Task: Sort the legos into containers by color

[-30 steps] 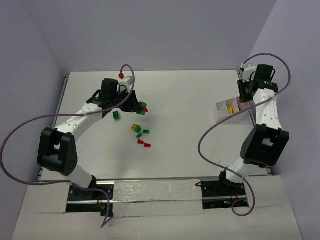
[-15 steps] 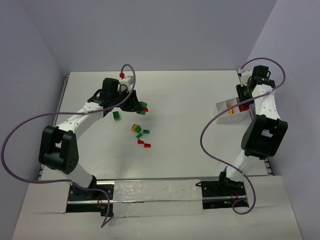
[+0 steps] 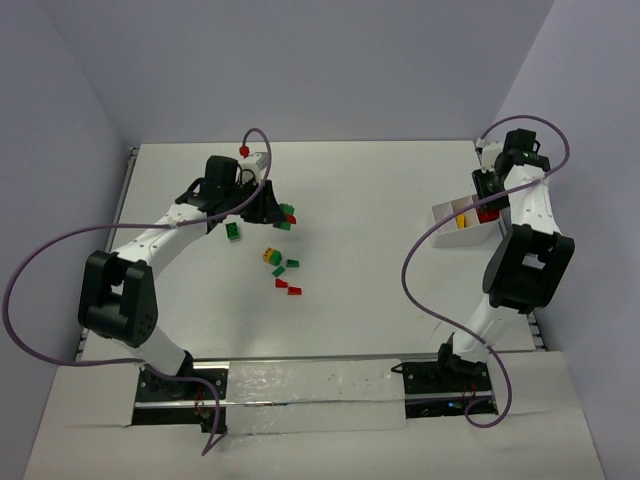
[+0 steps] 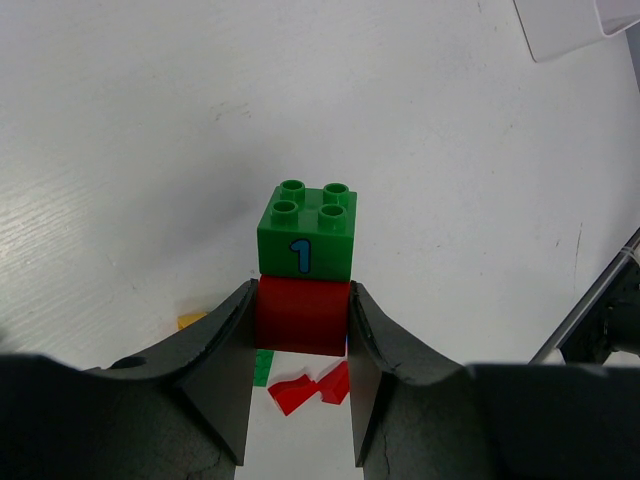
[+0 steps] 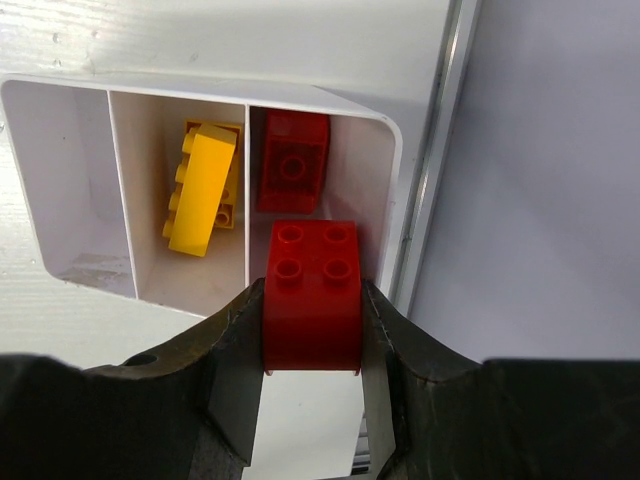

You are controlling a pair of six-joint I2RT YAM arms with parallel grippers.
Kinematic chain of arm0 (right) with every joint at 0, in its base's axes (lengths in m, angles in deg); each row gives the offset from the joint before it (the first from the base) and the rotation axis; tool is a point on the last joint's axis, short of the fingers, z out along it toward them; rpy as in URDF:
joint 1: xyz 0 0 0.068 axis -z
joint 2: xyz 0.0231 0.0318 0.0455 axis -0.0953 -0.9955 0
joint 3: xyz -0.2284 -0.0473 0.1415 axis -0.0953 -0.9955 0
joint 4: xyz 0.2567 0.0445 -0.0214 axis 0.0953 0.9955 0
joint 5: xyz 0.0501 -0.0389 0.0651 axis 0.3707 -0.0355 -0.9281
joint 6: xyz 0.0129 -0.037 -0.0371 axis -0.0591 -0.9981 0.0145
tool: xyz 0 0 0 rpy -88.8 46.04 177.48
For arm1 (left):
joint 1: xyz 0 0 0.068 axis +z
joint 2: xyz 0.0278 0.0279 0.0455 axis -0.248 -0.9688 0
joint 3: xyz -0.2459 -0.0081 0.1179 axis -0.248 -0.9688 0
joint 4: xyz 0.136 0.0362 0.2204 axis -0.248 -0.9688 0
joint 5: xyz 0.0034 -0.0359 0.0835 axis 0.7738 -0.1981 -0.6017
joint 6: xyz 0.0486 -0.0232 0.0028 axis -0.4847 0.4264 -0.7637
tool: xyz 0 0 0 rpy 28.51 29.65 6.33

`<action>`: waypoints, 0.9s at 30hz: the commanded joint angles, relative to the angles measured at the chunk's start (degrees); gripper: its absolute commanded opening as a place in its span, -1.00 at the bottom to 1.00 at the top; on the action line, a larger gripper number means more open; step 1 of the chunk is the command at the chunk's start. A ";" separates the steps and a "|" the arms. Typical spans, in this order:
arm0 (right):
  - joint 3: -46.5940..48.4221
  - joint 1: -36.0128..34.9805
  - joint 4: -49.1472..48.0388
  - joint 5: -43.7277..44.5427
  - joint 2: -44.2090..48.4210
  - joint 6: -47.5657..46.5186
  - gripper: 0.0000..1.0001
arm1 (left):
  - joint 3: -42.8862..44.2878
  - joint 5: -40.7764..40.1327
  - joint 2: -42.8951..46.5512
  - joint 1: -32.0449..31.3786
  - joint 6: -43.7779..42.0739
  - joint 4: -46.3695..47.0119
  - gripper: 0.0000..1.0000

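Note:
My left gripper [image 3: 282, 214] [image 4: 302, 298] is shut on a red lego [image 4: 302, 322] with a green lego [image 4: 306, 232] marked "1" stacked on it, held above the table. Loose legos lie below and beside it: green [image 3: 232, 231], yellow-and-green [image 3: 271, 256], green [image 3: 292, 264] and red [image 3: 290, 287]. My right gripper [image 3: 487, 208] [image 5: 312, 292] is shut on a red lego [image 5: 312, 268] just over the right-hand compartment of the containers [image 3: 445, 214] [image 5: 392, 150]. That compartment holds another red lego [image 5: 293, 160]. The middle one holds yellow legos [image 5: 203, 188]. The left compartment shows nothing inside.
The containers sit close to the table's right edge, where a metal rail [image 5: 440, 150] runs. Purple cables [image 3: 418, 262] loop from both arms over the table. A corner of the white tray [image 4: 570, 25] shows far off in the left wrist view.
My right arm moved down, lowering the red lego over the tray's right end. The left arm and its stacked legos have stayed put.

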 commanded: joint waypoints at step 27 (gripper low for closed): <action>16.44 -4.80 4.74 -25.30 7.74 9.37 0.16 | 0.24 13.67 4.69 0.10 4.46 8.05 -1.00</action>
